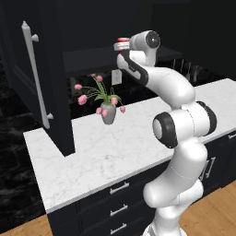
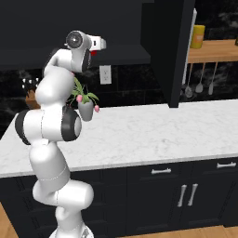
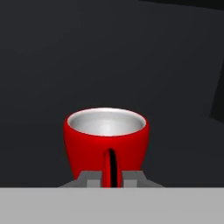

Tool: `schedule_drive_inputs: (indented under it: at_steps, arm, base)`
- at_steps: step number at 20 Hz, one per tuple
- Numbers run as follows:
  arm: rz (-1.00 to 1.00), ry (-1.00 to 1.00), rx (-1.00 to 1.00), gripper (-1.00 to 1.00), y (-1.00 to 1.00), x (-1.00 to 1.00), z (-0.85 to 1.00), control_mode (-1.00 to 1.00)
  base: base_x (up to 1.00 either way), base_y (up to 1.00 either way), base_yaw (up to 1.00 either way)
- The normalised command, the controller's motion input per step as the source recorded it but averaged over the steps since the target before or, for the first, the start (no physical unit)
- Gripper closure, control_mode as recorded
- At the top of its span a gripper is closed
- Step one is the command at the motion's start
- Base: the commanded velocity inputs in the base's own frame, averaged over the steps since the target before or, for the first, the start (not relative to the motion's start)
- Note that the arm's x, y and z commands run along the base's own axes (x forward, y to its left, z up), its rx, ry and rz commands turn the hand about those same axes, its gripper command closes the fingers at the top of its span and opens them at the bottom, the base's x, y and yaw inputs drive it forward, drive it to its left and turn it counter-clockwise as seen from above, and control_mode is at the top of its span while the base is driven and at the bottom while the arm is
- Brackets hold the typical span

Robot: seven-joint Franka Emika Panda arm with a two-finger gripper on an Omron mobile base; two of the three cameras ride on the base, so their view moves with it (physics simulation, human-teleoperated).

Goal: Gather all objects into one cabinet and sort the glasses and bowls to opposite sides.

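A small red mug [image 3: 106, 140] with a pale inside stands upright before the dark back wall of the cabinet. Its thin handle runs down between my fingertips [image 3: 89, 178], and my gripper [image 3: 110, 177] is shut on that handle. From the left base view the mug [image 1: 122, 42] sits at the end of my raised arm, just above the dark cabinet shelf [image 1: 87, 59], with my gripper [image 1: 121, 47] on it. The cabinet door [image 1: 32, 78] with its long silver bar handle hangs open at the left. In the right base view a sliver of the red mug [image 2: 95, 52] peeks from under my hand. The bowls are out of view.
A grey vase of pink tulips [image 1: 108, 113] stands on the white marble counter [image 1: 115, 152] below my arm. Black drawers [image 1: 119, 189] run under the counter. To the right, kitchen utensils [image 2: 200, 81] hang beneath a wooden shelf with a yellow container [image 2: 198, 36].
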Motion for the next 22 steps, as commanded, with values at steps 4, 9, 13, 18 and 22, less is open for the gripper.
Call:
schedule_drive_inputs:
  at_steps: [4, 9, 13, 18, 22]
  arm:
    - [0.00, 0.00, 0.09, 1.00, -0.03, -0.18, 0.09, -1.00]
    - [-0.02, 0.00, 0.07, 1.00, 0.00, -0.13, 0.04, -1.00]
    - [-0.01, 0.00, 0.00, 1.00, 0.00, -0.06, 0.00, -1.00]
    - [0.00, 0.00, 0.03, 1.00, -0.08, -0.27, 0.00, -1.00]
    - [0.00, -0.01, 0.01, 1.00, -0.26, -0.89, 0.02, -1.00]
  base:
    - [0.00, 0.00, 0.00]
    - [0.00, 0.00, 0.00]
    - [0.00, 0.00, 0.00]
    - [0.00, 0.00, 0.00]
    - [0.00, 0.00, 0.00]
